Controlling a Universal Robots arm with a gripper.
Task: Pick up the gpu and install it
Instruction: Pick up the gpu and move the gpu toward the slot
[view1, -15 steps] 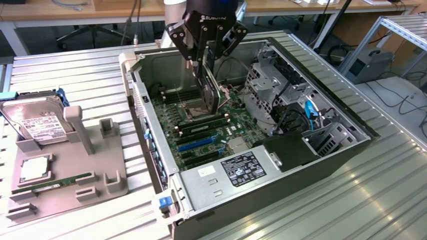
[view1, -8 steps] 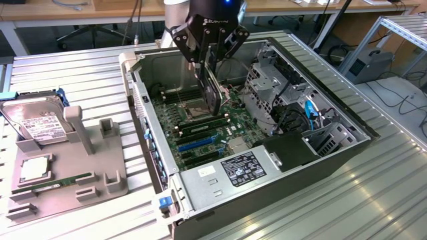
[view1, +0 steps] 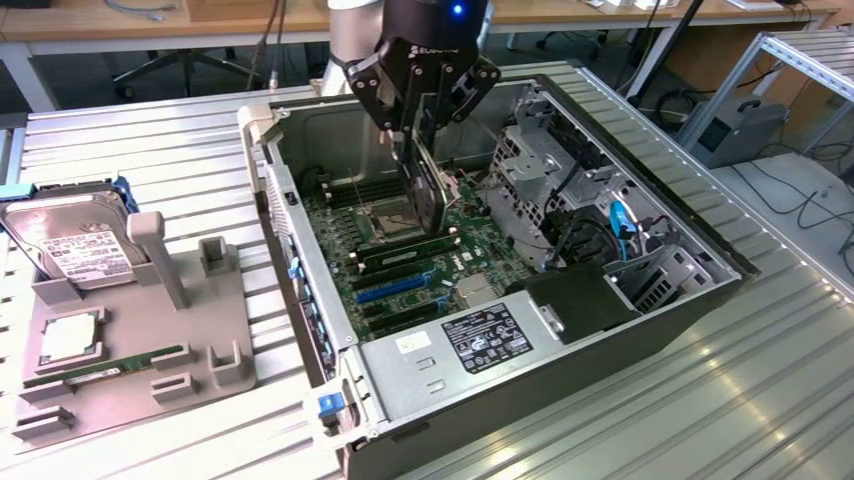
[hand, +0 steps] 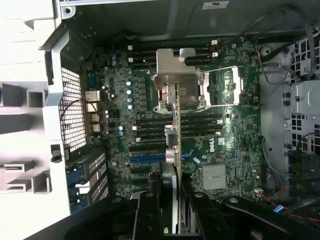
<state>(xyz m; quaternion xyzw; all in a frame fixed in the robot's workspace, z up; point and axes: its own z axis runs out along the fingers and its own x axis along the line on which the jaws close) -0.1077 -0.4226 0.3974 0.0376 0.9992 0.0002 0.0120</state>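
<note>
Clamping the gpu (view1: 427, 190) edge-on, your gripper (view1: 420, 125) has its jaws narrowed onto it above the motherboard (view1: 400, 285).

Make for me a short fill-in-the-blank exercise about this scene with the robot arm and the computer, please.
1. The gripper is shut on the ____.
2. The computer case lies with its side ____.
3. The hard drive sits at the exterior view's ____.
4. The colour of the memory stick is ____.
Missing words: gpu; open; left; green.
</note>
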